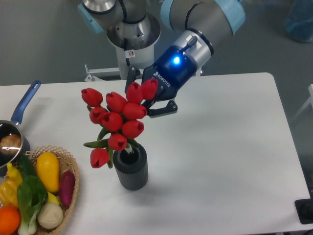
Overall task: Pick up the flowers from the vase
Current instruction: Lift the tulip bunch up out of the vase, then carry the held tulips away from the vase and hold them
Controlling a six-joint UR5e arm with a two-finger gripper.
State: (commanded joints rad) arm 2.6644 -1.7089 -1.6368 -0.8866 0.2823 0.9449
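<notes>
Nearest the front edge of the white table (230, 161), at about seven o'clock, sits a wicker basket (73, 196) of produce: a yellow squash (47, 171), a dark purple-red vegetable (66, 187), leafy greens (30, 196), a pale round bulb (50, 216) and an orange (9, 220). Just behind it, at nine o'clock, a metal pot (10, 142) shows at the left border, its blue handle (25, 103) angled toward one o'clock.

Close to the table's middle, slightly toward six o'clock, stands the vase (131, 167), a dark grey ribbed cylinder, upright, its round mouth open and dark. Green stems run down into that mouth, so the lower ends of the bunch are at or inside the rim; how deep they reach I cannot tell.

Above the vase, from its twelve o'clock round to its ten o'clock, hang the flowers (117, 122), red closed buds fanned out, one drooping bud at the vase's nine o'clock beside a green leaf. The topmost buds lie against the gripper (146, 98).

That gripper, dark blue with a lit blue spot on its body, comes in from one o'clock. Its black fingers (164, 108) are clamped on the upper part of the bunch, the stems held between them, behind the buds; little gap is visible. Behind it the grey-and-blue arm (200, 19) rises toward twelve o'clock, next to the robot's white pedestal (132, 58) at the table's far edge.
</notes>
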